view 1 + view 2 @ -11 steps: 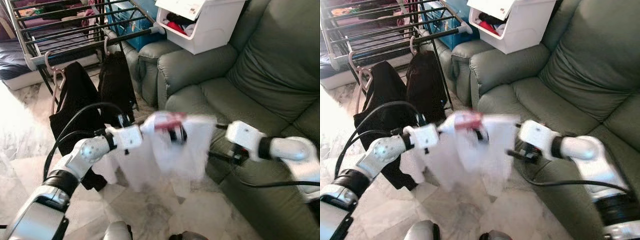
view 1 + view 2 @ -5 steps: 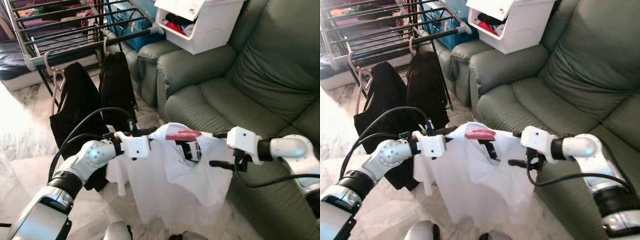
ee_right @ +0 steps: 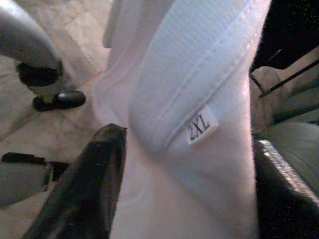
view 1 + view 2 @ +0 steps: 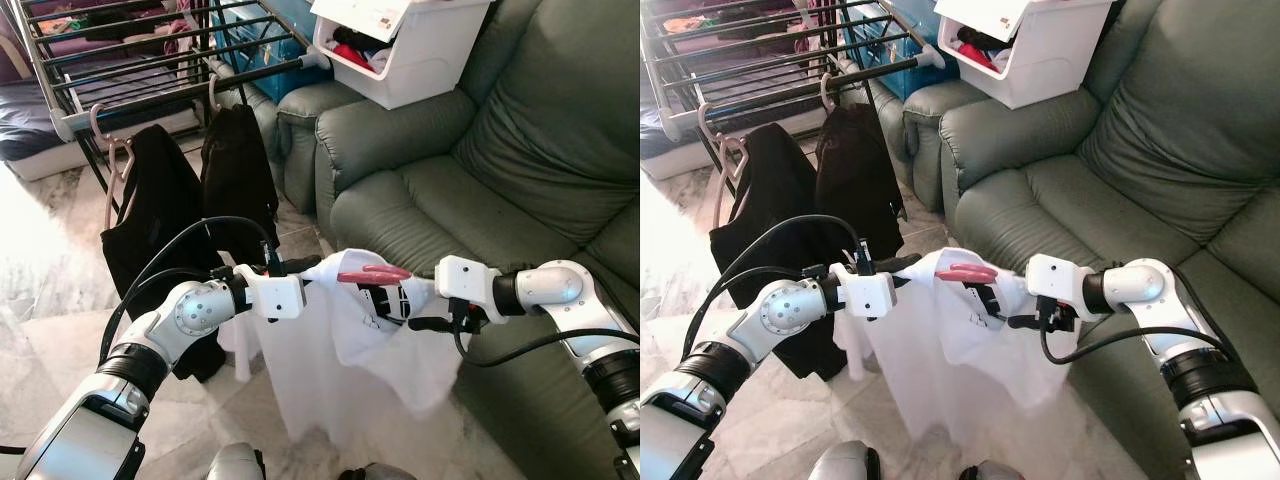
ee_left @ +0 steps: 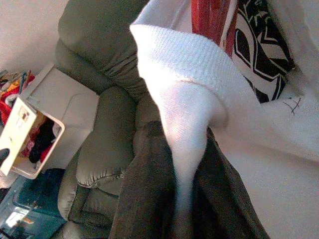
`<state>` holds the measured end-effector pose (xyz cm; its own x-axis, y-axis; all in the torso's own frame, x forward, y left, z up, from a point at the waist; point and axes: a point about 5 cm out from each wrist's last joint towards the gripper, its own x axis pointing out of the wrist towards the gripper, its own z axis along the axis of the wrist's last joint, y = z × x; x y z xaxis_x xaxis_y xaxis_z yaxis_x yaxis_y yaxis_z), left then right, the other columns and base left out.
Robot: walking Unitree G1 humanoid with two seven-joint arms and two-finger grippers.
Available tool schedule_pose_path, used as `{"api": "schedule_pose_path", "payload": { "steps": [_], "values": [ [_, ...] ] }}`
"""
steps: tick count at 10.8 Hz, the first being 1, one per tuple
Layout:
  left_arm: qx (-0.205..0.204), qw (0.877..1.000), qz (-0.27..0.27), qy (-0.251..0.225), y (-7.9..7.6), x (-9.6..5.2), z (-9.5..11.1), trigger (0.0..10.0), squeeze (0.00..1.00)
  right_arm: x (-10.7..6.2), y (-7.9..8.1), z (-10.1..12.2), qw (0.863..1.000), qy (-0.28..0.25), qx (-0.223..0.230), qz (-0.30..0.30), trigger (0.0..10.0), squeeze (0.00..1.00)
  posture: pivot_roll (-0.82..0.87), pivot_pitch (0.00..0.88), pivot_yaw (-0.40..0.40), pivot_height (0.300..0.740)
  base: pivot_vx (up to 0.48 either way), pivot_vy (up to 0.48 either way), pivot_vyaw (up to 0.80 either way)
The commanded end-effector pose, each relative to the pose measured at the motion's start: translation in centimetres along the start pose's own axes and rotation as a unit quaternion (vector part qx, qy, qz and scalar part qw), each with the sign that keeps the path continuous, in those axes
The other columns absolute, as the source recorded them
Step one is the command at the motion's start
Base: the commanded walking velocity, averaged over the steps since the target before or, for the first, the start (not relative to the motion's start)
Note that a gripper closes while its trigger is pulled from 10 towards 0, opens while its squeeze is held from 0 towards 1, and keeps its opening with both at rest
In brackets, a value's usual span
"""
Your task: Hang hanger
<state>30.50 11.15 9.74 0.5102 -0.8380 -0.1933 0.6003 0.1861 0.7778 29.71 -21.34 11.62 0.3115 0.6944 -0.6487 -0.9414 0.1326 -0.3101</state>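
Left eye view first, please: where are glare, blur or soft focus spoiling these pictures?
Left eye view: sharp, but the floor blows out white at the left edge. Left wrist view: the white shirt collar glares. Right wrist view: the black fingers are soft, the 2XL tag readable.

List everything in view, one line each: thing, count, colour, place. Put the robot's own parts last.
White T-shirt: one, white with a black print, held up between both grippers in front of the sofa; its collar tag reads 2XL.
Hanger: one, red-pink, at the shirt's collar.
Sofa: one, grey-green, on the robot's right.
Storage bin: one, white, tilted on the sofa arm, clothes inside.
Drying rack: one, dark bars, ahead on the robot's left.
Black garments: two, on hangers hooked to the rack.
Floor: pale marble tile.
Left gripper: one, at the shirt's left shoulder.
Right gripper: one, fingers astride the collar.
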Motion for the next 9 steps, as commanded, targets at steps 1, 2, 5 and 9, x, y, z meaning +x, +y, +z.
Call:
{"api": "schedule_pose_path", "payload": {
  "steps": [1,2,5,9],
  "values": [
    [0.012,1.000,0.013,-0.019,0.8,0.0,0.5,0.0,0.00,-0.3,-0.3,0.1,1.000,0.011,-0.007,0.012,0.0,0.00,-0.07,0.000,-0.020,0.740,0.000,0.000,0.00],
    [0.012,1.000,0.011,-0.014,0.7,0.0,0.4,0.0,0.00,-0.9,-0.5,-0.4,1.000,0.027,-0.009,0.011,0.0,0.00,-0.08,0.000,-0.020,0.740,0.000,0.000,0.00],
    [0.014,1.000,0.008,-0.008,0.9,0.1,0.2,0.0,0.00,-1.8,-1.9,-0.1,0.999,0.023,-0.019,-0.035,0.0,0.00,-0.08,0.000,-0.022,0.740,0.000,0.000,0.00],
    [0.011,1.000,0.005,-0.006,0.6,0.3,0.1,0.0,0.00,-1.0,-2.0,0.5,0.999,0.005,-0.031,-0.037,0.0,0.00,-0.08,0.000,-0.024,0.740,0.000,0.000,0.00]
  ]
}}
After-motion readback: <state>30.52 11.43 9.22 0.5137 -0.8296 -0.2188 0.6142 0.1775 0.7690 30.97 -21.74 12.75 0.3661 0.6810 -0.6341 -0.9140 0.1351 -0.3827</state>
